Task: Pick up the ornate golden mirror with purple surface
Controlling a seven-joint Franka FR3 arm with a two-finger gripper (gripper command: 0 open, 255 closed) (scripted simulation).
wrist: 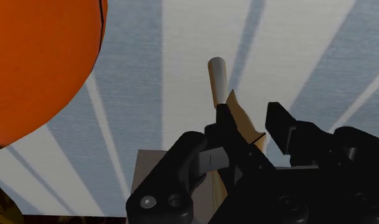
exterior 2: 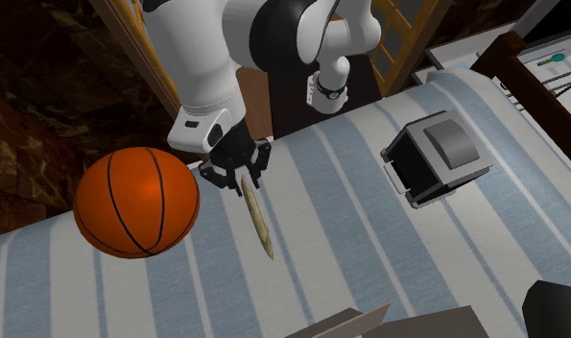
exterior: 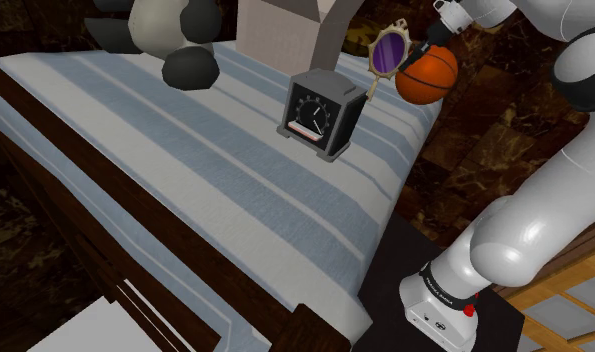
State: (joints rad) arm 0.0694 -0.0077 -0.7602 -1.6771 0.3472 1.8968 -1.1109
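Observation:
The hand mirror (exterior: 388,50) has an ornate golden frame and a purple face. It hangs in the air over the far end of the striped bed (exterior: 185,170). My black gripper (exterior: 422,45) is shut on it from the shoulder view's right. In the second exterior view the mirror (exterior 2: 258,219) shows edge-on, a thin tan blade slanting down from the gripper (exterior 2: 237,175) above the bed cover (exterior 2: 350,221). In the wrist view the mirror (wrist: 218,79) runs out past the gripper (wrist: 248,124), clasped between its fingers.
An orange basketball (exterior: 428,75) sits right beside the gripper, also seen as basketball (exterior 2: 136,202) and basketball (wrist: 35,63). A dark square clock (exterior: 320,112), clock (exterior 2: 435,158), stands mid-bed. A beige box (exterior: 275,30) and a grey-black plush (exterior: 170,35) sit at the far end.

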